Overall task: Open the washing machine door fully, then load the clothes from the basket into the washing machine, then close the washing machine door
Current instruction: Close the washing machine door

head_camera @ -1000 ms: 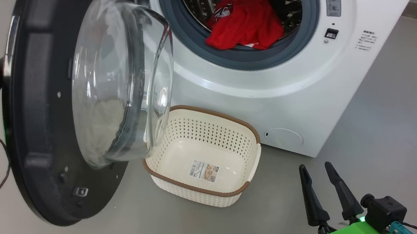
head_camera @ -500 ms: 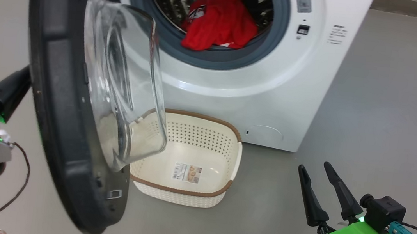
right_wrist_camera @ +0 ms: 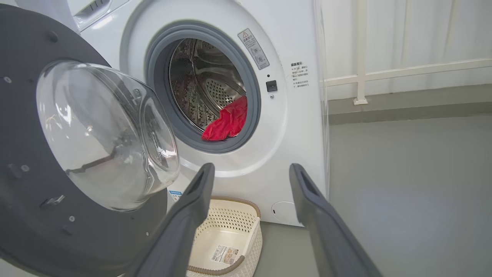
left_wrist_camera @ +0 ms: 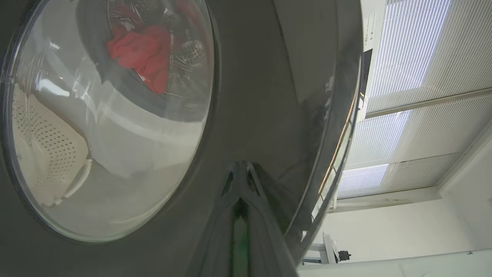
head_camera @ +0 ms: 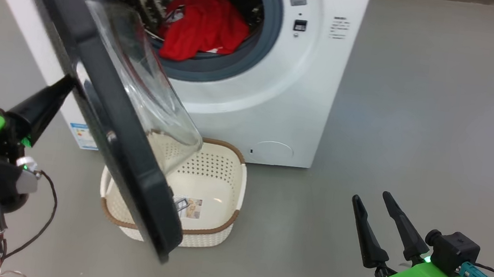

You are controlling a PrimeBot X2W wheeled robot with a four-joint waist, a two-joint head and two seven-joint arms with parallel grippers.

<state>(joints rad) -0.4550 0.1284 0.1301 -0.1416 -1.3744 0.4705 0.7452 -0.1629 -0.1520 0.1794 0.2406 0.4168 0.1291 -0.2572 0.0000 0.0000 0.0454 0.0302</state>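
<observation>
The left gripper [head_camera: 66,84], closed, rested against the outer face of the half-open washing machine door [head_camera: 106,108]. The clothes [head_camera: 204,22] lay inside the washing machine [head_camera: 288,106], the basket [head_camera: 239,175] on the floor [head_camera: 418,107] below. The right gripper [head_camera: 370,196] hung open.

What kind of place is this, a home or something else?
Probably a laundry corner in a plain room, perhaps a test space: a front-loading washing machine on a bare grey floor, a perforated basket before it, and slatted window blinds nearby.

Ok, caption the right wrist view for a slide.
Red clothes in the drum, door partway open, basket empty below.
</observation>
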